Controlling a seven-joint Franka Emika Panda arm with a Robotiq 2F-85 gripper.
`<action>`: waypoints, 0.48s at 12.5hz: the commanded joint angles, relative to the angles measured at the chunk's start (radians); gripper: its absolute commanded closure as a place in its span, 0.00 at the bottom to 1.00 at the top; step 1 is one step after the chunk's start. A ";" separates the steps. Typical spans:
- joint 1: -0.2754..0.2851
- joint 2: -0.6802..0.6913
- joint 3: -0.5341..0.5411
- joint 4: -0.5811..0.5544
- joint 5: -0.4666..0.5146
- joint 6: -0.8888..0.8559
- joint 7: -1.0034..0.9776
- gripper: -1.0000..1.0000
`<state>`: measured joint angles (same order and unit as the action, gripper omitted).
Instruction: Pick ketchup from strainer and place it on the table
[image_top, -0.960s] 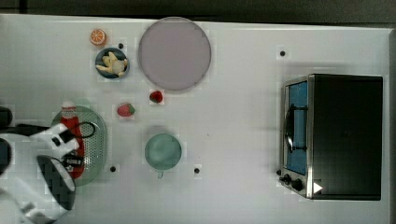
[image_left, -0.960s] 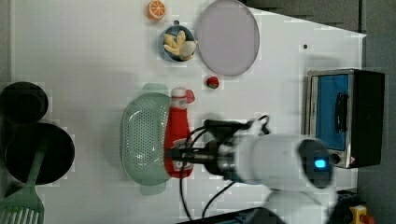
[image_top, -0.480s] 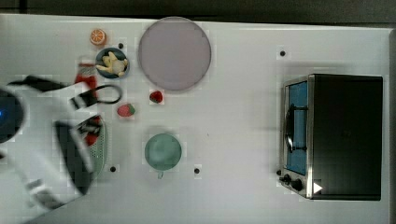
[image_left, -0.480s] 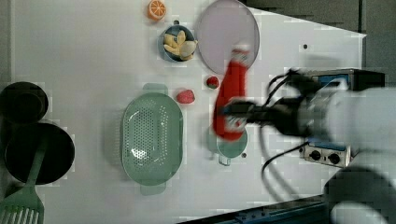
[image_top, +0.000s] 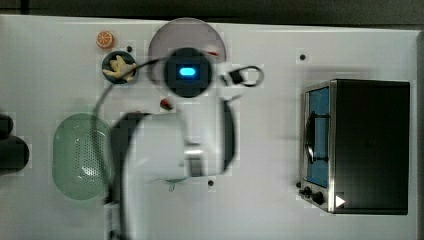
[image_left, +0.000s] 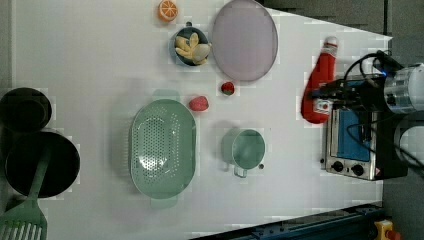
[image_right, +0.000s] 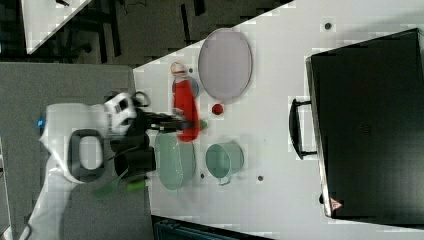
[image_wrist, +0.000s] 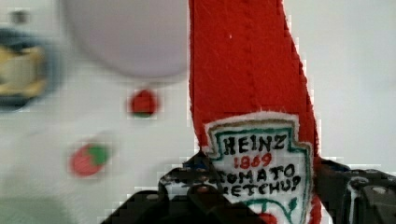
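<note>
Hanging above the counter (image_left: 100, 60), clear of the empty strainer (image_left: 162, 146), the ketchup (image_left: 319, 85) is clamped at its labelled lower body by the gripper (image_left: 325, 100), jaws closed on it. In the top view the arm hides the bottle; the wrist view crops its cap.

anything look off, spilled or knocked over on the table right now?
Nothing spilled or tipped. The ketchup is off the table, held in the gripper, as expected. The strainer is empty and flat, the cup upright. Two strawberries lie loose on the table, not obviously misplaced.
</note>
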<state>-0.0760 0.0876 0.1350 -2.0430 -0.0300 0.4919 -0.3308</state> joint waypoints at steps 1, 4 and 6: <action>-0.003 -0.025 -0.019 -0.062 -0.005 0.002 -0.093 0.41; -0.003 -0.024 -0.057 -0.185 -0.005 0.122 -0.099 0.41; -0.003 -0.013 -0.075 -0.264 -0.005 0.247 -0.099 0.41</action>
<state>-0.1378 0.0894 0.0472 -2.3086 -0.0319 0.7124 -0.3760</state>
